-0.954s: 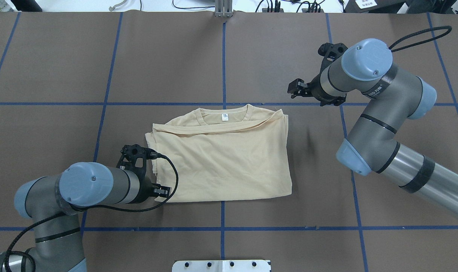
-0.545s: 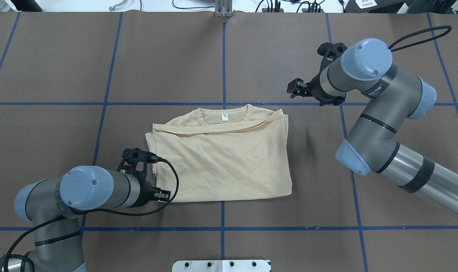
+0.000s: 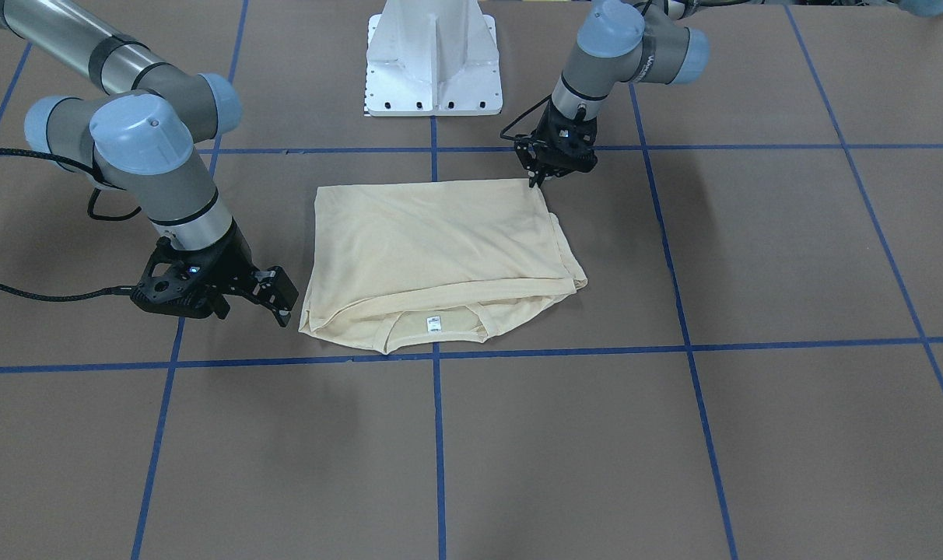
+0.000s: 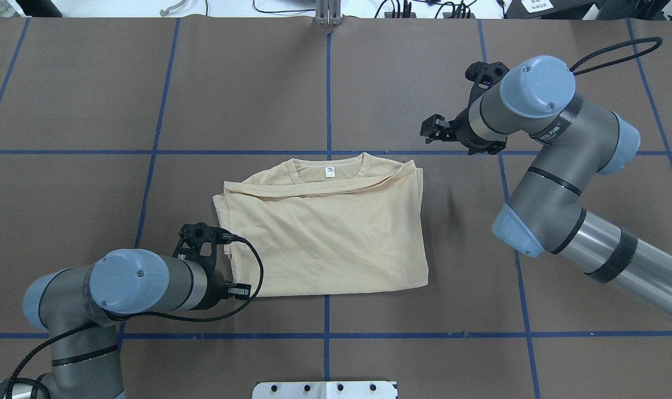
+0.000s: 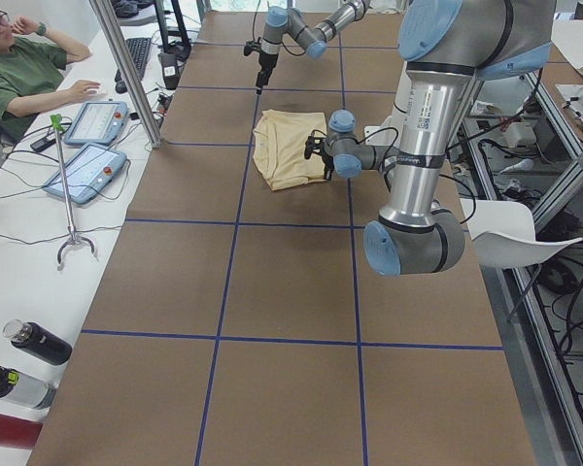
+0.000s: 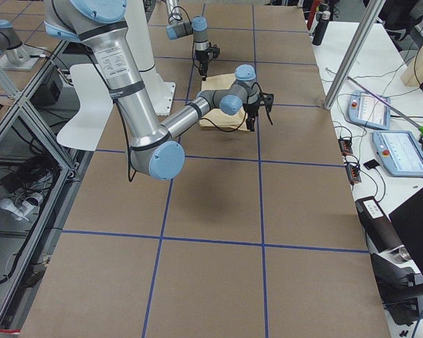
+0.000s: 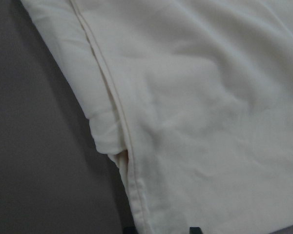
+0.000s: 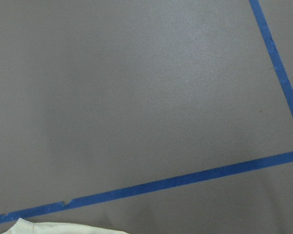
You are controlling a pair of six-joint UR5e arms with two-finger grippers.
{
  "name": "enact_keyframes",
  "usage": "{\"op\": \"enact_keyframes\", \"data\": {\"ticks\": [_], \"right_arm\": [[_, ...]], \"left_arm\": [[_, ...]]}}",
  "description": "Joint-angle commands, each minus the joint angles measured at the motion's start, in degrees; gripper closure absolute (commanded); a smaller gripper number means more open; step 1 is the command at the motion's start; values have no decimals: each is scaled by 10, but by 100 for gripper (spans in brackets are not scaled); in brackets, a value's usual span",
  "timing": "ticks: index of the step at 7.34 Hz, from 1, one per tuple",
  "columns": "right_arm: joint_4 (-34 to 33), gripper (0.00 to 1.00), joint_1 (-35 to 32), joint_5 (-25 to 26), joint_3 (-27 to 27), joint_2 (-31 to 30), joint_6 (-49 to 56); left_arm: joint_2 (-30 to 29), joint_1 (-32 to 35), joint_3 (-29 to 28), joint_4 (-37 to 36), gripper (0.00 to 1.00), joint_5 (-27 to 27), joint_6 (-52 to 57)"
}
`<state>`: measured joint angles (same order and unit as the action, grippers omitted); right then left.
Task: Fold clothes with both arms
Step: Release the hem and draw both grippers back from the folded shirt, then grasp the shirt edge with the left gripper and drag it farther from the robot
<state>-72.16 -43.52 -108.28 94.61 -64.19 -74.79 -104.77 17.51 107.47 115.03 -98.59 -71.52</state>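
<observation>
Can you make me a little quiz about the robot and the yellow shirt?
1. True or false: the right gripper is holding the shirt.
2. Which gripper is down at a corner of the shirt? A) left gripper B) right gripper
3. What small white thing sits inside the neckline?
Key: 1. False: it is open and off to the side of the shirt. 2. A. 3. The label.

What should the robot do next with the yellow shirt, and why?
Probably finish closing the left black two-finger gripper on the pale cream-yellow knit shirt: its nearly closed fingers sit at the shirt's near corner, while the right gripper hangs open, off the cloth.
</observation>
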Motion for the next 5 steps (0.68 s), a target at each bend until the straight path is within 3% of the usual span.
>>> {"op": "enact_keyframes", "data": {"ticks": [1, 2, 3, 5], "right_arm": [[0, 1, 1, 0, 0, 0, 0], [1, 1, 2, 0, -1, 0, 0], [0, 1, 2, 0, -1, 0, 0], [1, 1, 4, 0, -2, 0, 0]], "left_arm": [[11, 0, 7, -1, 100, 0, -3], [15, 9, 30, -30, 100, -2, 11], [9, 26, 58, -110, 100, -2, 52], [-3, 92, 39, -144, 100, 3, 116]]}}
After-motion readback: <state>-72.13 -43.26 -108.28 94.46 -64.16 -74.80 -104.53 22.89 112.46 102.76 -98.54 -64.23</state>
